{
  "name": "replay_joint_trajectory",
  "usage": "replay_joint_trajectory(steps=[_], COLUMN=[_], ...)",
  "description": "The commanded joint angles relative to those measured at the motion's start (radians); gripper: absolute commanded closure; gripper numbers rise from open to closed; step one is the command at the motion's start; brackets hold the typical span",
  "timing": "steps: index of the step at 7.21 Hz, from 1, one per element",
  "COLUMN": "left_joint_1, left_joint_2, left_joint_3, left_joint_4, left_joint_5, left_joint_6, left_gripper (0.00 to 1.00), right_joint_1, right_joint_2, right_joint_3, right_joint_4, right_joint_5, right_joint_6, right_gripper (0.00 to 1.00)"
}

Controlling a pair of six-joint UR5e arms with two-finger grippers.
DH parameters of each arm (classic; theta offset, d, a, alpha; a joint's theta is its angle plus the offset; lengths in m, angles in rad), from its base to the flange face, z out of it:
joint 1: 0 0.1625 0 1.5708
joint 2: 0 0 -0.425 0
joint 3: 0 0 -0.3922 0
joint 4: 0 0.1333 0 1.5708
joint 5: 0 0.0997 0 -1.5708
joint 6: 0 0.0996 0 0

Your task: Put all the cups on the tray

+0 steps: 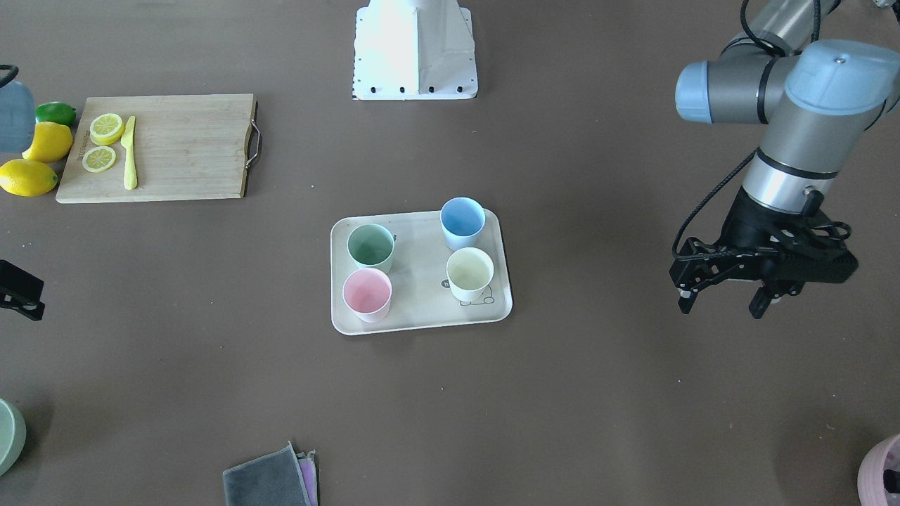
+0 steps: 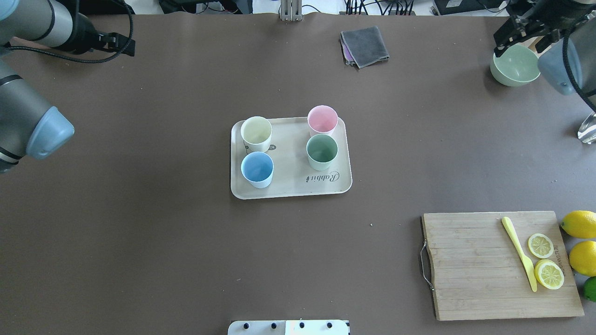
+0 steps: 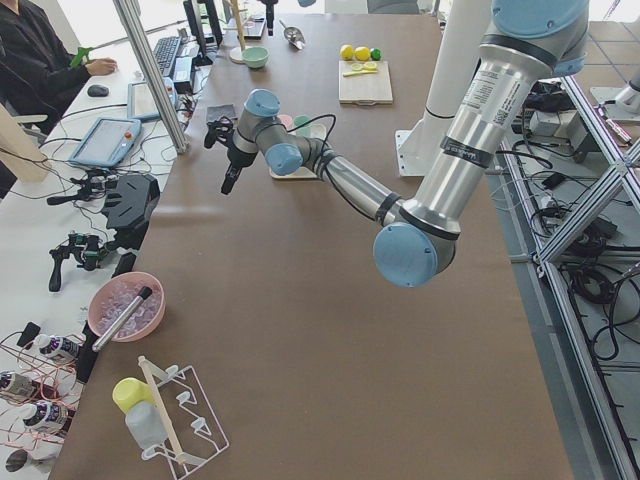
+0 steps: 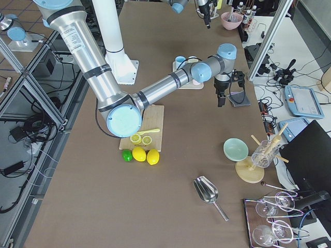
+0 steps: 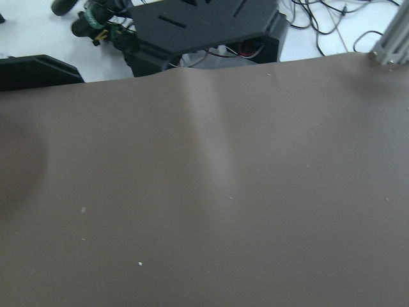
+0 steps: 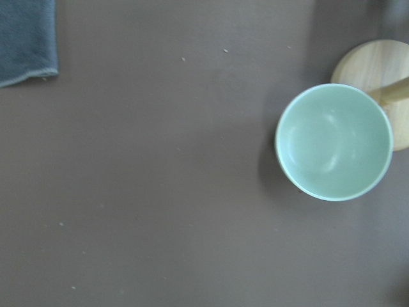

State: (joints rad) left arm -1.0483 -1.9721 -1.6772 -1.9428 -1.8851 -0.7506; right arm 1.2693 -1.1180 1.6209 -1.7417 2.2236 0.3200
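Observation:
The beige tray (image 1: 422, 284) with "Rabbit" lettering lies mid-table; it also shows in the overhead view (image 2: 288, 160). Standing upright on it are a green cup (image 1: 370, 246), a blue cup (image 1: 463, 219), a cream cup (image 1: 470, 273) and a pink cup (image 1: 366, 294). My left gripper (image 1: 721, 309) is open and empty, hovering above the bare table far to the side of the tray. My right gripper (image 2: 520, 45) is open and empty, high over a green bowl (image 2: 512, 67) at the far corner.
A wooden cutting board (image 2: 475, 270) holds lemon slices and a yellow knife (image 2: 519, 253), with whole lemons (image 2: 579, 223) and a lime beside it. A grey cloth (image 2: 365, 45) lies at the far edge. A pink bowl (image 1: 882, 471) sits at a table corner.

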Motion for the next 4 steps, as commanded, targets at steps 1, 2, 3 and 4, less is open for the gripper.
replay_joint_trajectory(steps=[1,2,3,4], left_joint_1=[-0.096,-0.187,-0.287,-0.376], left_joint_2=[0.091,0.117,0.143,0.18], left_joint_3=[0.01,0.036,0.066,0.101], left_joint_4=[0.002,0.03,0.068,0.111], left_joint_5=[-0.055,-0.195,-0.271,-0.276], left_joint_6=[0.124,0.208,0.364,0.572], left_gripper=[0.02,0.02,0.02,0.02], right_joint_1=[0.103,0.158,0.212,0.264], right_joint_2=[-0.138,-0.201,-0.257,-0.313], right_joint_3=[0.083,0.106,0.106,0.103], right_joint_4=[-0.062,-0.071,-0.073,-0.071], right_joint_5=[0.004,0.01,0.01,0.01], right_joint_6=[-0.151,-0.299,-0.414,-0.517], right_gripper=[0.0,0.0,0.0,0.0])
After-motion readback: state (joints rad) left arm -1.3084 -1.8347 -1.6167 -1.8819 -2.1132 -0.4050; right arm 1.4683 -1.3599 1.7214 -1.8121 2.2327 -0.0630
